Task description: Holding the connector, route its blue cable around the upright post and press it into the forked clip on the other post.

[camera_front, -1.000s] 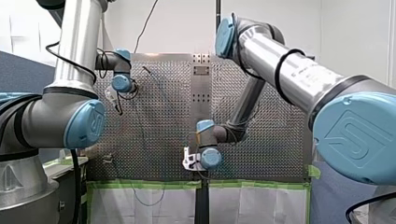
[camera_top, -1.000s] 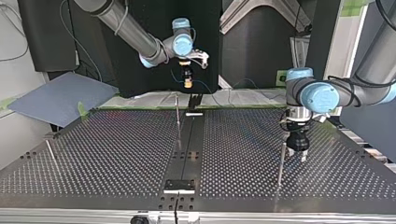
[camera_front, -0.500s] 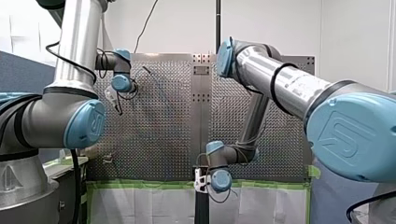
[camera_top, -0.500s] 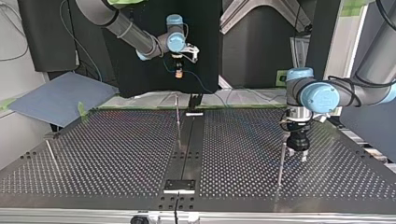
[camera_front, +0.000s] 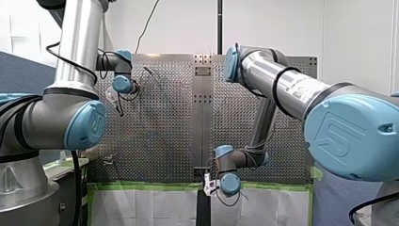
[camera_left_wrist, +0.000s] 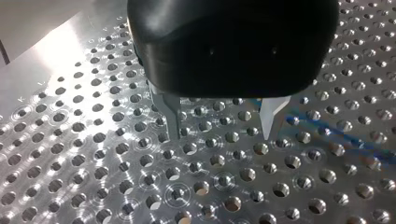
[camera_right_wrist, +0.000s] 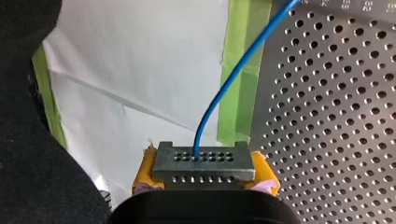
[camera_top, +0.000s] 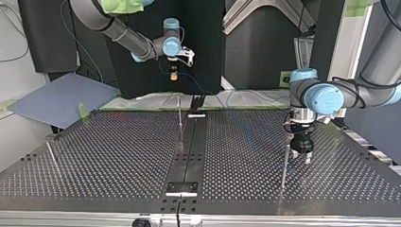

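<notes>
My right gripper [camera_right_wrist: 204,176] clamped on the connector [camera_right_wrist: 204,161] — flat grey holed block between yellow pads [camera_right_wrist: 144,171], blue cable [camera_right_wrist: 233,74] rising from it, held past the perforated metal table [camera_right_wrist: 336,116] and its green tape [camera_right_wrist: 240,93], my left gripper [camera_left_wrist: 220,133] — metal fingers [camera_left_wrist: 172,116] spread, empty, over the holes.

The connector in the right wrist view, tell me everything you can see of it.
The connector is a small dark grey block, metal-looking, with a row of round holes on its face and slots below. It sits clamped between the yellow pads of my right gripper. A blue cable leaves one hole and curves away toward the perforated table.
</notes>
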Robot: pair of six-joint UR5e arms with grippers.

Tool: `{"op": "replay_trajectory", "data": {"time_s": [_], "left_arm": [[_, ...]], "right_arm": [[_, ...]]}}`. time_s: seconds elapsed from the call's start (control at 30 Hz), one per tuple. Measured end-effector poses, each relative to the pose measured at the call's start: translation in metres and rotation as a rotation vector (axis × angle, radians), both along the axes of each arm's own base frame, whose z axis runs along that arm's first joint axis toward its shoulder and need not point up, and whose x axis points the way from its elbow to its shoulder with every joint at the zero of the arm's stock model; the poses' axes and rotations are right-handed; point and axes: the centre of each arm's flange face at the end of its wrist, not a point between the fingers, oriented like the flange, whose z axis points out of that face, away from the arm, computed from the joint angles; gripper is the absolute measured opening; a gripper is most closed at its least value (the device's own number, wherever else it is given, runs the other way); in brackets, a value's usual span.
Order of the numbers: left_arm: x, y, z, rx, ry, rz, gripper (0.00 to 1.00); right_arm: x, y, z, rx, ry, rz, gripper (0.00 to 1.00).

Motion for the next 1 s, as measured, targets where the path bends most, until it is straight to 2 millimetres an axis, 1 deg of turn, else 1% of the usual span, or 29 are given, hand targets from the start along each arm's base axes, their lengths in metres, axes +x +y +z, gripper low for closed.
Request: {"op": "replay_trajectory", "data": {"time_s": [0.1, 0.23, 0.4, 0.6, 0.73, 1.0], "left_arm": [[0.000, 0.000, 0.000, 0.000, 0.000, 0.000, 0.84], [0.000, 0.000, 0.000, 0.000, 0.000, 0.000, 0.84], [0.000, 0.000, 0.000, -0.001, 0.002, 0.000, 0.84], [0.000, 0.000, -0.001, -0.002, 0.005, 0.001, 0.84], [-0.001, 0.000, -0.001, -0.002, 0.006, 0.000, 0.84], [-0.001, 0.000, -0.001, -0.003, 0.010, 0.002, 0.84]], "right_arm": [[0.001, -0.004, 0.008, -0.010, -0.005, -0.001, 0.00], [0.002, -0.009, 0.023, -0.025, -0.017, -0.004, 0.00], [-0.004, -0.012, 0.042, -0.039, -0.026, -0.013, 0.00], [-0.017, -0.017, 0.065, -0.074, -0.058, -0.028, 0.00], [-0.030, -0.026, 0.080, -0.098, -0.087, -0.035, 0.00], [-0.057, -0.037, 0.101, -0.104, -0.105, -0.038, 0.00]]}}
